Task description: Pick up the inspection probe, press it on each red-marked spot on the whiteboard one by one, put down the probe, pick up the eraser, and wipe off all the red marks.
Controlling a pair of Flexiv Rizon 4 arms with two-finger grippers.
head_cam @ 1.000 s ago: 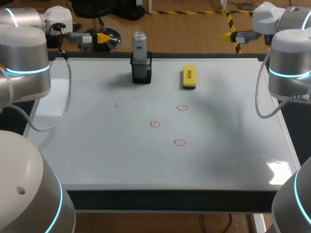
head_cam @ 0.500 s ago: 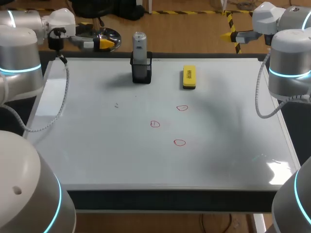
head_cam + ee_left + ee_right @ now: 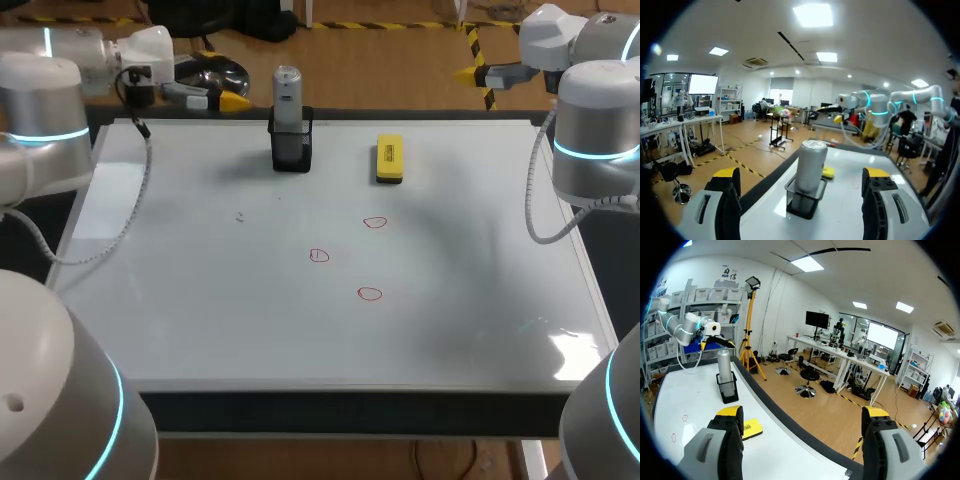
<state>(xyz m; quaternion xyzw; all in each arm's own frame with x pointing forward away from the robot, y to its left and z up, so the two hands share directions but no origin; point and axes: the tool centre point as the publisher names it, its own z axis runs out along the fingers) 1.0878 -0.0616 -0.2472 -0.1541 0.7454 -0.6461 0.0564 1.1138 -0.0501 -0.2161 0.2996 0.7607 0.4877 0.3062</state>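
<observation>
The silver-grey cylindrical inspection probe (image 3: 287,88) is standing upright in a black open holder (image 3: 291,148) at the far edge of the whiteboard tabletop (image 3: 200,300), with the yellow block eraser (image 3: 389,158) lying nearby. The left claw (image 3: 233,101) is hanging released, facing the probe; the right claw (image 3: 466,73) is idling, released too. The probe is looking rigid and smooth, likely slippery, so I am favouring its exposed upper barrel for a grip.

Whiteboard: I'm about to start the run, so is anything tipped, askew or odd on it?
Nothing stands out. The probe stands upright in its holder, the eraser lies flat beside it, and three red marks are unsmeared.
</observation>
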